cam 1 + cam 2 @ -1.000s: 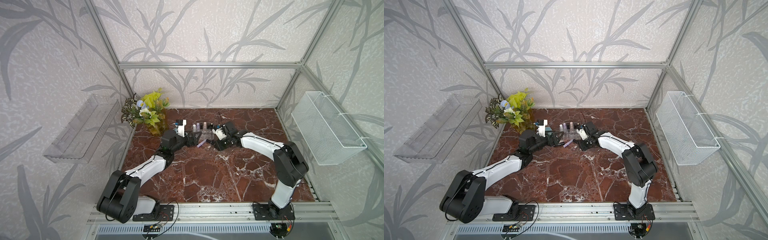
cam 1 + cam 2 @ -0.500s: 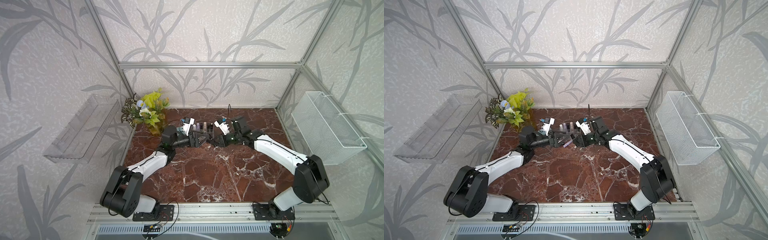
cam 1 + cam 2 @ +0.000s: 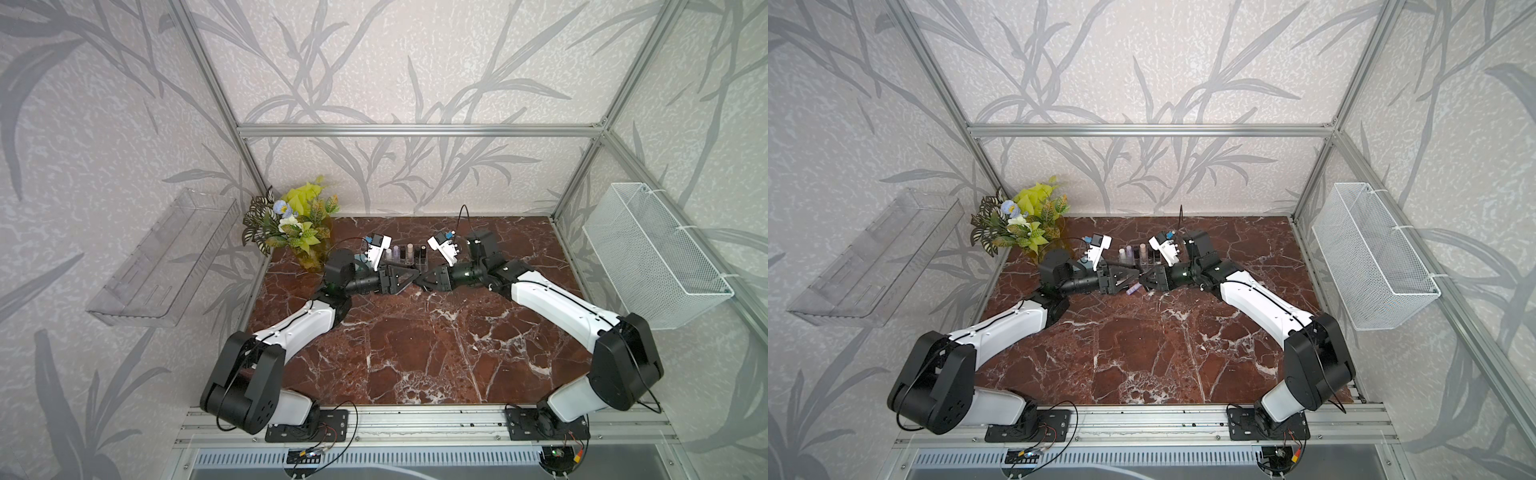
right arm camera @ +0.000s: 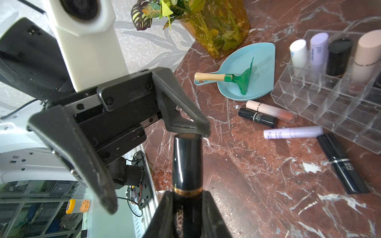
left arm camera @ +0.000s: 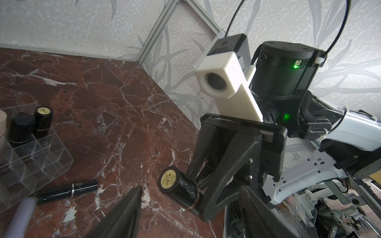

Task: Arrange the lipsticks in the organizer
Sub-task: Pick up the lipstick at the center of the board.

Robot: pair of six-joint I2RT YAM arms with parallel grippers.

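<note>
Top views, grippers: the left gripper [image 3: 411,277] and right gripper [image 3: 424,279] meet tip to tip above the table [image 3: 415,340], just in front of the organizer [image 3: 415,262]. The jaws are too small to read here.
Top views, stray tube: in a top view a lilac lipstick [image 3: 1133,289] lies on the table below the two grippers.
Left wrist, right gripper: it is clamped on the gold-banded end of a black lipstick [image 5: 178,184], held off the table with its labelled end free.
Left wrist, left gripper: its fingers [image 5: 127,214] stand wide on either side of that free end and grip nothing.
Right wrist, black lipstick: one left fingertip only overlaps its far end in this view, and the other is well apart.
Right wrist, organizer: at least four standing lipsticks [image 4: 318,48] fill the back row, and many compartments look empty. Four loose lipsticks [image 4: 292,132] lie on the table beside it.
Handling: the black lipstick is probably light, stiff, glossy and round, so it is likely to slip or twist. It seems best taken squarely across the barrel. Pulling along its length might loosen the cap.
</note>
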